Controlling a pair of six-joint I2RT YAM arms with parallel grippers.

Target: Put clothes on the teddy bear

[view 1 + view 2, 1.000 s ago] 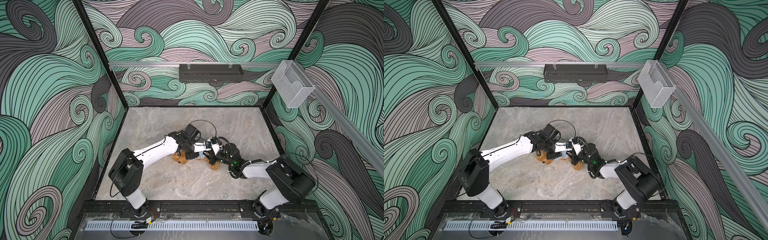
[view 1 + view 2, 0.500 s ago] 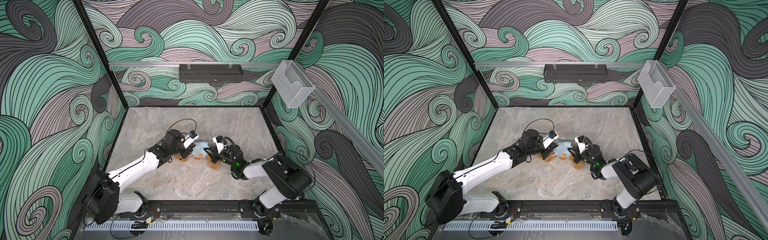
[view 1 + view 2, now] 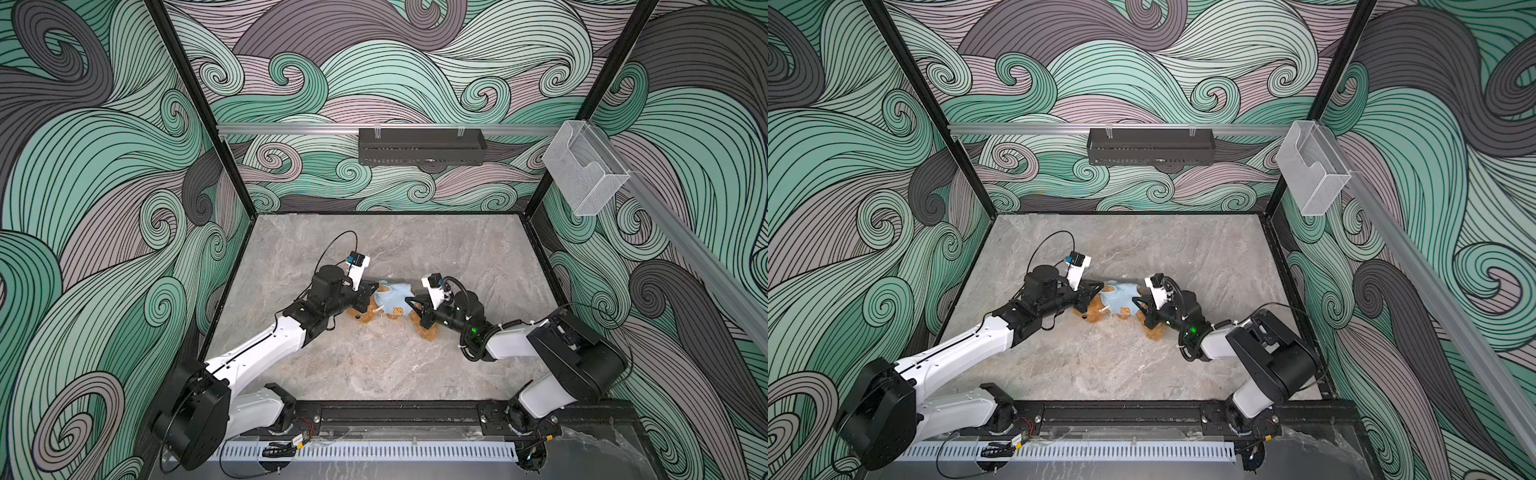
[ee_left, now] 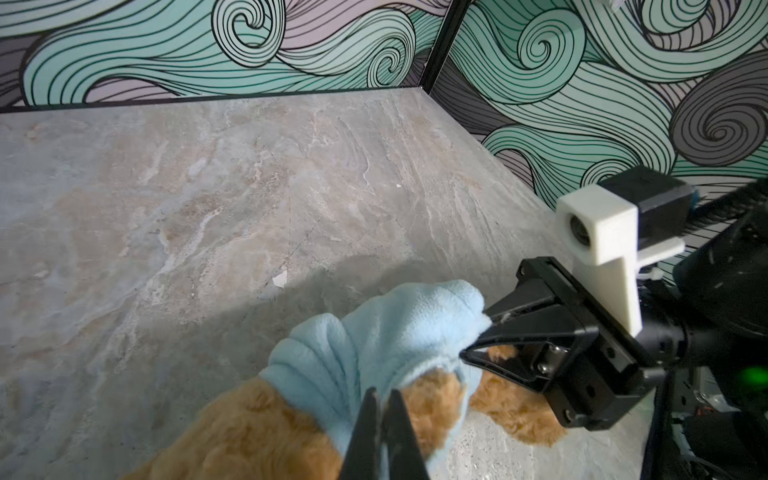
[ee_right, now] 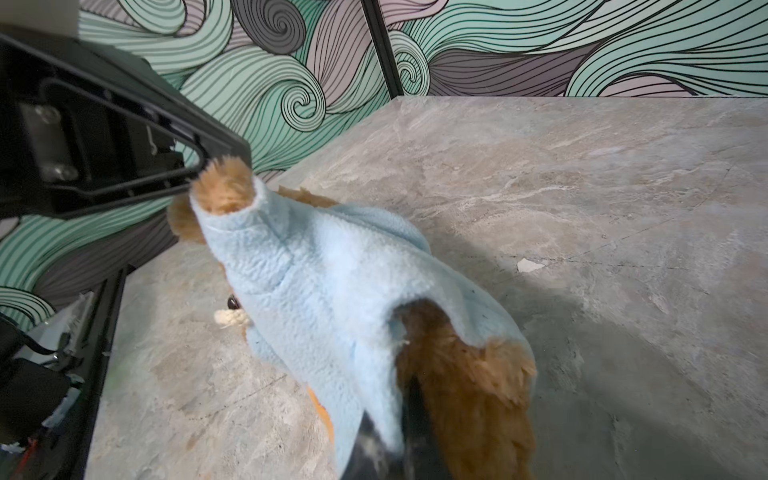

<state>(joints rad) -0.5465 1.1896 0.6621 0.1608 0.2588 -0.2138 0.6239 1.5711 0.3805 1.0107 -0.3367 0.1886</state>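
Dressing the teddy bear (image 3: pixel 363 318): left end effector (image 4: pixel 384 401) pinches a paw (image 5: pixel 222 185), right end effector (image 4: pixel 473 332) pinches the shirt (image 5: pixel 332 299); pull apart gently.

My left arm (image 3: pixel 257 353) and right arm (image 3: pixel 509 347): white links (image 3: pixel 955 357), black joints (image 3: pixel 191 419), black cables (image 3: pixel 456 283), white camera mounts (image 4: pixel 598 232); right carries green LED (image 3: pixel 473 331).

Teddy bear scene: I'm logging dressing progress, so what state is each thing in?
Golden-brown plush teddy bear: lying on the grey stone-look table, one paw through a sleeve.
Light blue fleece shirt: partly on, draped over the bear.
Left gripper: shut on the paw at the cuff.
Right gripper: shut on the shirt's hem.
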